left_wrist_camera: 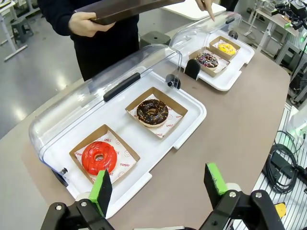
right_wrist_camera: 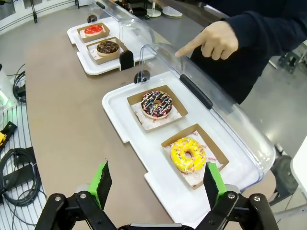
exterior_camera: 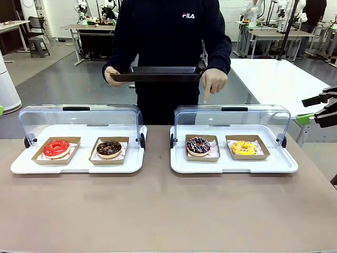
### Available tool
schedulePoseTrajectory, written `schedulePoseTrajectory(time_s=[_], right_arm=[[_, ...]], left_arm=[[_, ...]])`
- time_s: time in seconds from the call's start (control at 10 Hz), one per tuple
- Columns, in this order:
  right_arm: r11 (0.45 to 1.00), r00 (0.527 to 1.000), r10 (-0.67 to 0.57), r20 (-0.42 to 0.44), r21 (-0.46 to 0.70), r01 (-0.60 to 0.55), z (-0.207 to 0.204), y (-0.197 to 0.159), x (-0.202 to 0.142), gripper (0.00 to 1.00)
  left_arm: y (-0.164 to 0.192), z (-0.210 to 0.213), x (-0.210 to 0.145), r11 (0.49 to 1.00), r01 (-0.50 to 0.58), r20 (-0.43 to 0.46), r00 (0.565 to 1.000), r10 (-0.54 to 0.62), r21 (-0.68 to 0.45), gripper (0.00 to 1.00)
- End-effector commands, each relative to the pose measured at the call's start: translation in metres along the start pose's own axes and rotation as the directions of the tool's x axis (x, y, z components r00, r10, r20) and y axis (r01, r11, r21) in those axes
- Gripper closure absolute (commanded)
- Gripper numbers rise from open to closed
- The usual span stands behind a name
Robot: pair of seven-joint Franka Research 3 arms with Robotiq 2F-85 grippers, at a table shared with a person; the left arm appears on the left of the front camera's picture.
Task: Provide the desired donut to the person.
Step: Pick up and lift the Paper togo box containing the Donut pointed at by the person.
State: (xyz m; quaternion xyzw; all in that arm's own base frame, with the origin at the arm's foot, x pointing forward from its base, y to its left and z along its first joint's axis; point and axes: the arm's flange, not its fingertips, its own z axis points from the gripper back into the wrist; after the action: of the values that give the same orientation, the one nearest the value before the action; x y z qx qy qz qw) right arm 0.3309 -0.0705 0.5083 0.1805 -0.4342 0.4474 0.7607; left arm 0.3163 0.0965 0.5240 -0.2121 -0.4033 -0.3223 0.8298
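A long brown table (exterior_camera: pixel 158 211) carried the display, and the person (exterior_camera: pixel 168 37), in a black FILA sweatshirt, stood behind the table's far edge. Two white trays with raised clear lids sat side by side toward the far side of the table: the left display tray (exterior_camera: pixel 21 166) on the table's left half and the right display tray (exterior_camera: pixel 287 166) on its right half. The person held a black serving tray (exterior_camera: pixel 158 74) level above the table's far edge, with one hand (exterior_camera: pixel 111 75) gripping its end.

Both robot grippers were empty. The left gripper (left_wrist_camera: pixel 158 187) hung above the table's left part with its jaws wide apart. The right gripper (right_wrist_camera: pixel 156 184) hung near the table's right end, its jaws spread as wide.

Four donuts lay in brown paper boxes. From the table's left end they were a red donut (exterior_camera: pixel 56 148), a chocolate donut (exterior_camera: pixel 109 148), a sprinkled chocolate donut (exterior_camera: pixel 198 145) just right of the table's middle, and a yellow donut (exterior_camera: pixel 244 147).

The person's pointing hand (exterior_camera: pixel 214 81) hung over the table's far edge. Its index finger aimed down just above the right tray's clear lid (exterior_camera: pixel 231 118), at the end that held the sprinkled chocolate donut.
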Motion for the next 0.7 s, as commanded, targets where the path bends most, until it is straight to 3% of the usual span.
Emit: schedulePoseTrajectory(time_s=[0.0,0.6], right_arm=[[1.000,1.000,0.011,0.019,0.010,-0.011,-0.0016,-0.0027,-0.0011,0.00],[1.000,1.000,0.011,0.019,0.010,-0.011,-0.0016,-0.0027,-0.0011,0.00]], left_arm=[[0.0013,0.0003,-0.0010,1.000,0.008,0.008,1.000,-0.008,-0.009,0.00],[0.0013,0.0003,-0.0010,1.000,0.008,0.008,1.000,-0.008,-0.009,0.00]])
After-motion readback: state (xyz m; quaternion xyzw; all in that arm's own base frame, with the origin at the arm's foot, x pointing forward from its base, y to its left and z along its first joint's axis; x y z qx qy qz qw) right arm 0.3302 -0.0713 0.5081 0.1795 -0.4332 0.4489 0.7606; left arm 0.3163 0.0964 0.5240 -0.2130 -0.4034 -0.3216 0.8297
